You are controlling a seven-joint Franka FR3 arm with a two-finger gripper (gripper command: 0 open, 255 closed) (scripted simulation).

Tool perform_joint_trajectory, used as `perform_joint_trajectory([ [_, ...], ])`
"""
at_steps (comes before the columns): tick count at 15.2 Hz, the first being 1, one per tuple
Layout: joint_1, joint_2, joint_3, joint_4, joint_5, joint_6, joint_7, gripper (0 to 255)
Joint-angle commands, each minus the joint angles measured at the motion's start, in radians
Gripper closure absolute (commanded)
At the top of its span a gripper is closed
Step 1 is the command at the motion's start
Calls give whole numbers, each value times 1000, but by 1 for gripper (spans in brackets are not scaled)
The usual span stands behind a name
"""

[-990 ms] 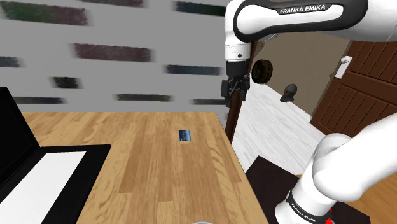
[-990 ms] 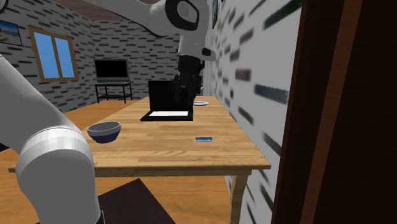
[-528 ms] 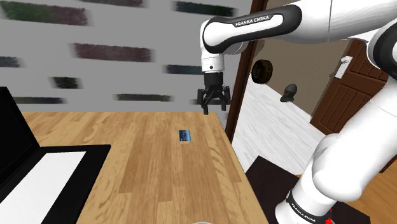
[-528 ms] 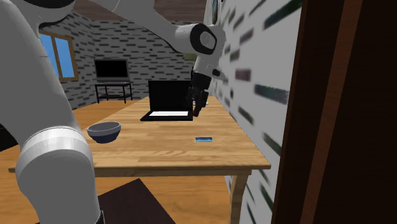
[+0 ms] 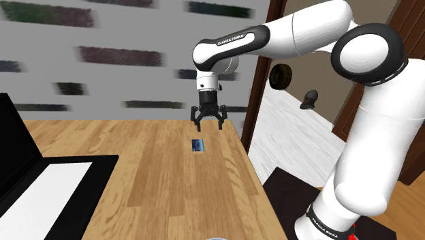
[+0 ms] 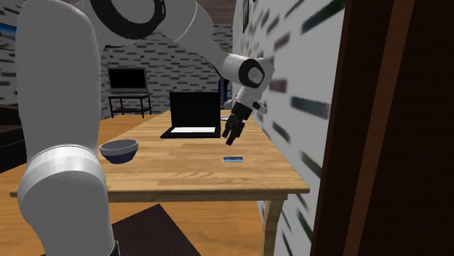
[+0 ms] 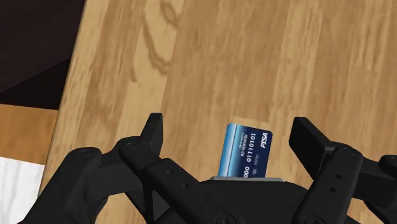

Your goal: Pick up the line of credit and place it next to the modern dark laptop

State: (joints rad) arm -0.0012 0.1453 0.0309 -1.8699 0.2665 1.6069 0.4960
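Though agape, tool (image 5: 208, 127) empty above blue card (image 5: 198, 144)

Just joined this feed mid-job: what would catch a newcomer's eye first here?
The black gripper hangs open above a small blue card lying flat on the wooden table, near the table's edge at the shoulder view's right. In the second exterior view an open black laptop stands farther down the table, and a grey bowl sits toward that view's left.
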Motion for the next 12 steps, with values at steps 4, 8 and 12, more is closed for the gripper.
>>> perform_joint_trajectory([
  [4,-8,213,-6,149,85,11,98,0],
  [8,-3,227,-2,119,99,51,103,0],
  [12,7,221,4,63,106,103,97,0],
])
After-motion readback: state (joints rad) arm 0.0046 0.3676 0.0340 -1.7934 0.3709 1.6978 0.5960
